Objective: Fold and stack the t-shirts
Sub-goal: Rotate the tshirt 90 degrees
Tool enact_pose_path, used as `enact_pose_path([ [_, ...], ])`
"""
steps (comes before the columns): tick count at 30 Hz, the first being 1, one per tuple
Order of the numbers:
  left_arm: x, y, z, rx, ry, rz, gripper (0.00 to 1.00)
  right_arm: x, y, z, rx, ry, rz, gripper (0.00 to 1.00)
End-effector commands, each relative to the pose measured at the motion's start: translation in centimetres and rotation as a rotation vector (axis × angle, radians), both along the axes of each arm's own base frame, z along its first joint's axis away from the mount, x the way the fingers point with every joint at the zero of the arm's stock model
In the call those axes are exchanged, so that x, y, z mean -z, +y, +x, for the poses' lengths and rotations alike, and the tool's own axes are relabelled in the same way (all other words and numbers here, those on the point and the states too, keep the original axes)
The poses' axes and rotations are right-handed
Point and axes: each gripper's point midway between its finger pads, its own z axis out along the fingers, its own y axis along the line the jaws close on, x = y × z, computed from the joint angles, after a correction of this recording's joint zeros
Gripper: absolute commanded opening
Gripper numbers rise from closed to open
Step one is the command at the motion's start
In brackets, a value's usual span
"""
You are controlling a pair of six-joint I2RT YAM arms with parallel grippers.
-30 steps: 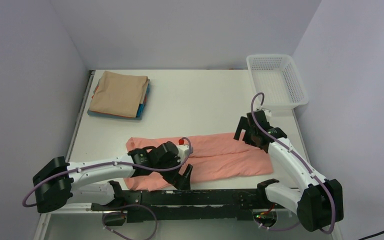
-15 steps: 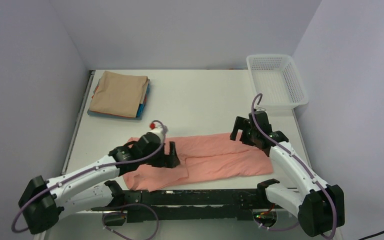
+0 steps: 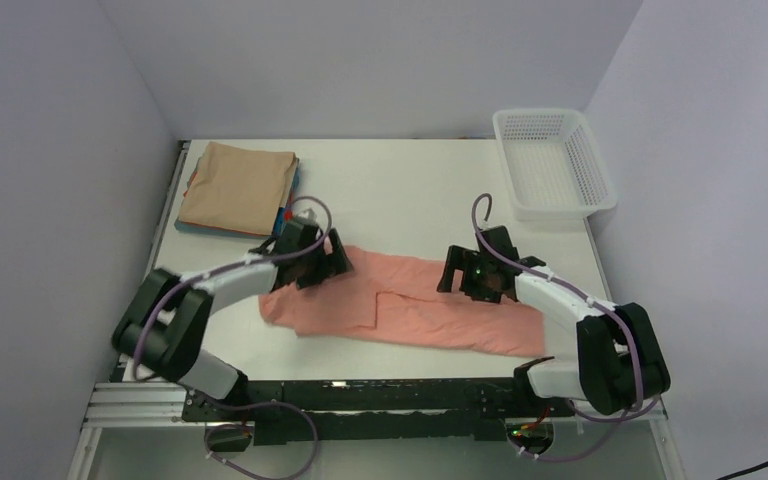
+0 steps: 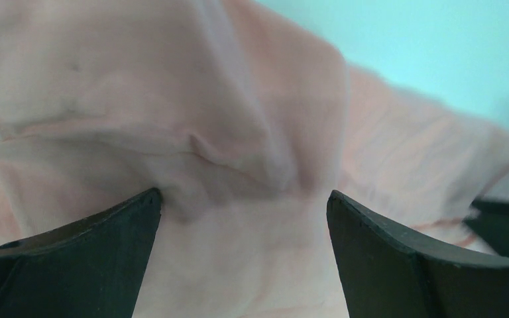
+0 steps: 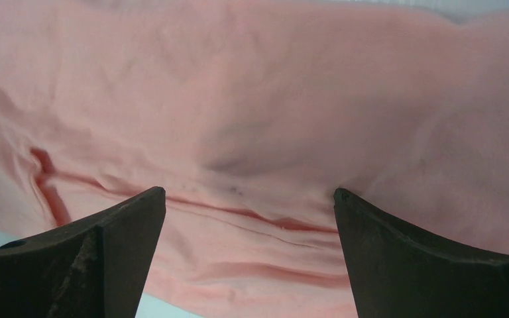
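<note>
A salmon-pink t-shirt lies across the table as a long, narrow folded strip. My left gripper is low over its far-left end, jaws wide open. In the left wrist view the gripper has wrinkled pink cloth spanning the gap between its fingers. My right gripper is open over the far edge towards the strip's right end. In the right wrist view that gripper straddles a seam fold in the cloth. A tan t-shirt tops a folded stack at the far left, with a blue edge below it.
A white mesh basket stands at the far right corner, reaching past the table edge. Bare white table lies between the stack and the basket. Walls close in the left, back and right sides.
My left arm swung from the shirt's near edge to its far-left end. My right gripper moved left and down onto the far edge. The shirt now lies with its left end further back.
</note>
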Motion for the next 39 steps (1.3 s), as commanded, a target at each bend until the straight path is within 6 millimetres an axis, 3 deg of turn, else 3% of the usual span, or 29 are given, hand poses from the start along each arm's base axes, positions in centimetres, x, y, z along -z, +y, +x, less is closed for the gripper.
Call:
enact_pose_path([
  [1,-0.1,-2.1,8.3,0.026,-0.042,-0.004,0.99,1.3,1.7,-3.0,-0.049,0.074,0.054,1.00],
  [5,1.3,-6.0,17.4,0.062,-0.020,0.046,0.99,1.6,4.8,-6.7,-0.160,0.149,0.099,1.00],
  [8,0.6,-11.5,23.4,0.157,-0.035,-0.054,0.99,1.0,8.1,-9.4,-0.282,0.174,0.151,1.00],
  [12,-1.5,-18.8,25.8,0.260,-0.065,-0.333,0.99,0.4,13.3,-12.9,-0.482,0.200,0.222,1.00],
  [16,-1.1,-21.6,26.7,0.241,-0.049,-0.499,0.99,0.6,16.7,-13.2,-0.535,0.200,0.271,1.00],
  [19,-0.6,-22.3,27.4,0.201,-0.042,-0.562,0.99,1.0,17.2,-11.9,-0.507,0.183,0.216,1.00],
  [24,-0.1,-21.5,29.8,0.103,-0.043,-0.579,0.99,-1.3,17.1,-9.8,-0.427,0.075,0.196,1.00],
  [30,0.3,-18.8,33.2,-0.068,-0.058,-0.589,1.00,-3.7,13.3,-7.9,-0.171,-0.053,0.163,1.00],
  [37,-1.7,-17.7,35.6,-0.102,-0.129,-0.630,0.99,-5.9,9.2,-7.6,0.020,-0.179,0.200,1.00],
  [39,-3.3,-17.8,35.7,-0.068,-0.167,-0.627,0.99,-6.4,8.4,-7.6,0.053,-0.209,0.220,1.00],
])
